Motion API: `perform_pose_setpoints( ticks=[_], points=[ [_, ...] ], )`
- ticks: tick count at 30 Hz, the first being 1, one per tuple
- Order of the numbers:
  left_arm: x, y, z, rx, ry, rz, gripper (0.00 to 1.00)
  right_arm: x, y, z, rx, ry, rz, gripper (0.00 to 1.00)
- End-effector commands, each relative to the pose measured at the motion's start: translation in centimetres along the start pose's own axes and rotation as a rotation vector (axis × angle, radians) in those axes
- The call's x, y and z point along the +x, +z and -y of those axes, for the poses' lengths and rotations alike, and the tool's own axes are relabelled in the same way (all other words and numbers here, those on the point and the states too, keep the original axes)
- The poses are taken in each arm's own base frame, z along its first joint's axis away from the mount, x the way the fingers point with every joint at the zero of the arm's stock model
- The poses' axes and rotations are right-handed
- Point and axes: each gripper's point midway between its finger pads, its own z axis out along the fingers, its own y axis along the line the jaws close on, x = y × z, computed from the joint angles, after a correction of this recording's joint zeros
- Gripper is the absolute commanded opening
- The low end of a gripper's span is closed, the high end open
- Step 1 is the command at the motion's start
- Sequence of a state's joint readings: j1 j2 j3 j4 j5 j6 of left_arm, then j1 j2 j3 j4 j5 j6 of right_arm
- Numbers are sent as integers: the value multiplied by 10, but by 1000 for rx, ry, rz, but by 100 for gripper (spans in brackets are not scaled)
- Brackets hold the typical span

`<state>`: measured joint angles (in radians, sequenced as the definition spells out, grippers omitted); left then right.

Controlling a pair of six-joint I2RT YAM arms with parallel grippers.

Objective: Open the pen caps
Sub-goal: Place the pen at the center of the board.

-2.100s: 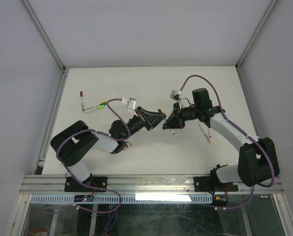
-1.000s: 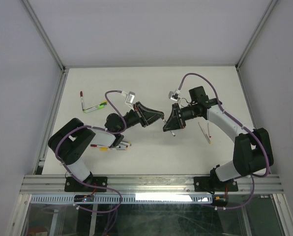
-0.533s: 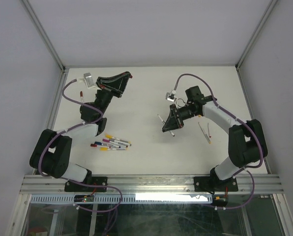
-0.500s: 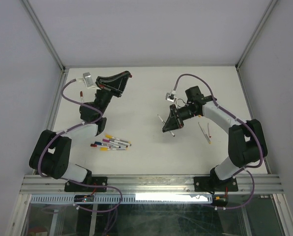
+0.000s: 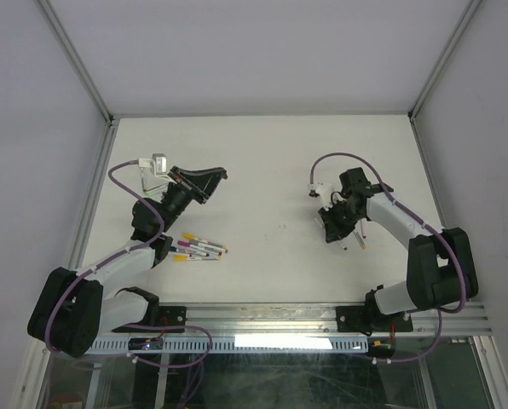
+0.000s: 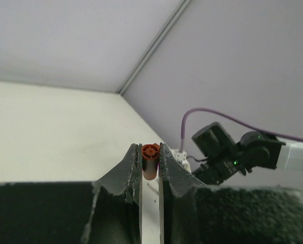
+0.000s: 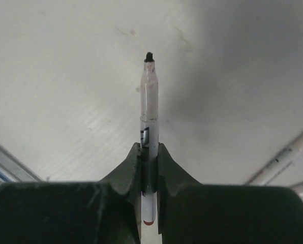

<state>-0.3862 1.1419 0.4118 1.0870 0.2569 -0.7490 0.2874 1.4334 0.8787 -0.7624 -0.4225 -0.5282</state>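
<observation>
There's the cap [image 6: 150, 161], a stubby reddish-brown one, pinched end-on at the tips of the left gripper [image 5: 220, 176]. The jaws are narrow and clamped right on it, held up over the left half of the table [image 5: 262, 153].

Across on the right is its likely partner, a bare pen [image 7: 149, 112] with its dark nib exposed and pointing away. The barrel is squeezed in the right gripper [image 7: 149, 151], jaws just as narrow, low over the table towards the right edge.

So this pair looks done, with cap and barrel well apart. I'd call this the put-down step. The cap stays held on the left, and the pen wants laying beside the loose barrels [image 5: 359, 239] just next to the right gripper, so only the right jaws need to spread. After that, on to the bunch of pens [image 5: 196, 249] near the front edge, left of centre, coloured ends showing.

From above it's hard to read. The cap is too tiny to spot, the bunch can't be counted surely, and I can't tell whether those loose barrels carry caps.
</observation>
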Motion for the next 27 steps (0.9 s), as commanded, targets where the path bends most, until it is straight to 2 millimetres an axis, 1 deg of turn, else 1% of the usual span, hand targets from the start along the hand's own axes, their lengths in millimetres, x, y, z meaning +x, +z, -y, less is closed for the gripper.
perform_pose_setpoints(
  ticks=[1,5,8,9,13,16,18,24,27],
  points=[
    [25,-14,6,27,-62,-116,0,21,-14,40,180,100,-31,0],
    [35,-23,5,30,-98,-142,0,42,-8,57,223,197,-76,1],
    [40,-27,3,25,-113,-148,0,52,-8,72,294,261,-110,1],
    [41,-28,2,21,-118,-149,0,53,-8,75,305,274,-113,1],
    [46,-31,0,20,-139,-159,0,54,-5,79,315,315,-128,5],
    [48,-32,0,19,-156,-164,0,58,-4,85,349,344,-147,11],
    [49,-32,0,20,-162,-165,0,59,-3,86,349,353,-153,16],
    [50,-31,2,25,-174,-168,0,59,-2,84,340,357,-151,25],
    [52,-31,3,27,-179,-174,0,58,-3,84,339,355,-147,27]
  ],
)
